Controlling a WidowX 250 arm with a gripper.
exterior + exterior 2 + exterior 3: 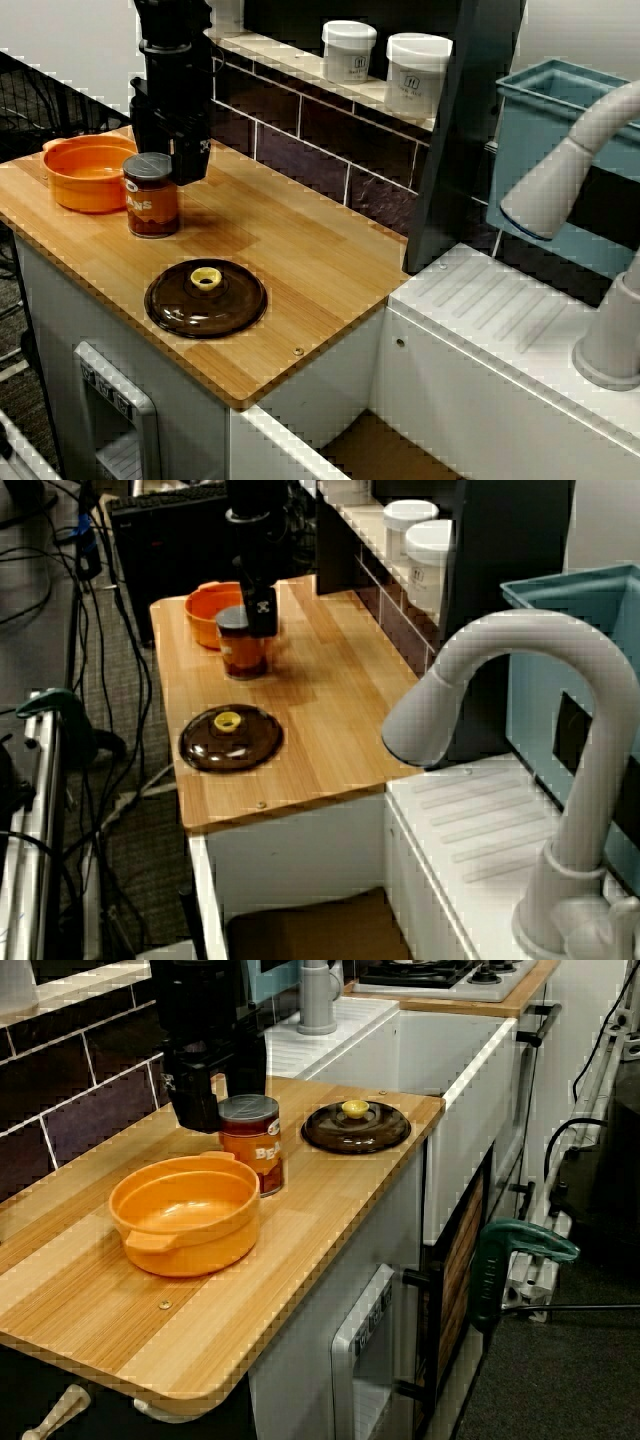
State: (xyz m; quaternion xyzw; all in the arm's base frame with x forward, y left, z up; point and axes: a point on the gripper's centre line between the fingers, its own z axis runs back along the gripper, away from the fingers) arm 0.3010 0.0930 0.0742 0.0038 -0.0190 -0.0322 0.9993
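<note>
In the view facing the tiled wall, my black gripper [183, 165] hangs low over the wooden counter [300, 240], just behind a brown can [152, 195] with a grey lid and an orange label. It is close to the can, and I cannot tell whether they touch or how the jaws stand. The can stands upright. An orange bowl [90, 172] sits left of the can. A dark brown pot lid [205, 297] with a yellow knob lies flat nearer the front edge. The view from the counter's end shows the gripper [212, 1110], can [251, 1140], bowl [187, 1210] and lid [356, 1126].
Two white jars [348, 50] [417, 72] stand on the tiled ledge behind. To the right are a dark upright panel [455, 140], a white drainboard [500, 310], a grey faucet [570, 170] and a teal bin [545, 140]. A green clamp [520, 1250] hangs beside the cabinet front.
</note>
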